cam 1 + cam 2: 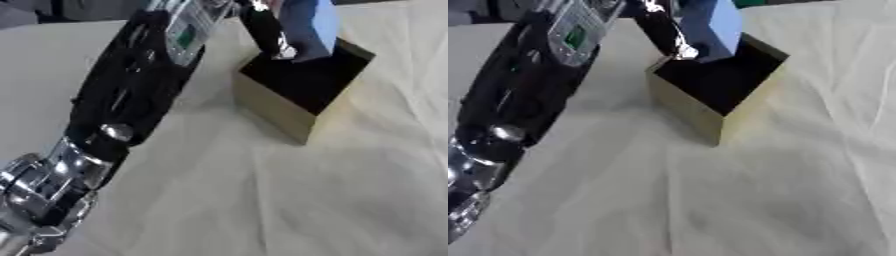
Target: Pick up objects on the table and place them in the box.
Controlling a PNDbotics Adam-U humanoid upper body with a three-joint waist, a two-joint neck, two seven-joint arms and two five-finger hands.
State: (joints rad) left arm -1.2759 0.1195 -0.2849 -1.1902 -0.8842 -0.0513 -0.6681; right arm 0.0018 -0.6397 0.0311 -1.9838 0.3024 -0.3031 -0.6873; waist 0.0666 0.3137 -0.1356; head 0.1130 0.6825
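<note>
The left hand (267, 30) was found over the far-left corner of the box (271, 110), its arm (131, 90) reaching in from the near-left side of the box. Only dark fingers (667, 32) with a pale metallic tip showed; they lay against the left face of a blue object (313, 27), which appeared to be pinched between fingers and thumb, though the thumb itself could not be made out. The hand was therefore judged narrow and closed about that object rather than spread. The blue object stood at the box's far rim, its lower end at or just inside the dark opening; whether it touched the rim or the inner wall could not be told. Its upper end ran out of view. It presented flat faces and a straight edge, with a lighter face turned to the right, which suggested a stiff, block-like item, probably light and not fragile; the smooth faces might prove slippery under the fingers. A hold across two opposite flat faces, near the upper part and clear of the rim, was judged the sound place to grasp it. The box, tan-walled with a dark interior, stood open-topped and upright on the pale cloth (737, 200) covering the table. No other loose items were seen around the box. The right hand did not appear in either view.
</note>
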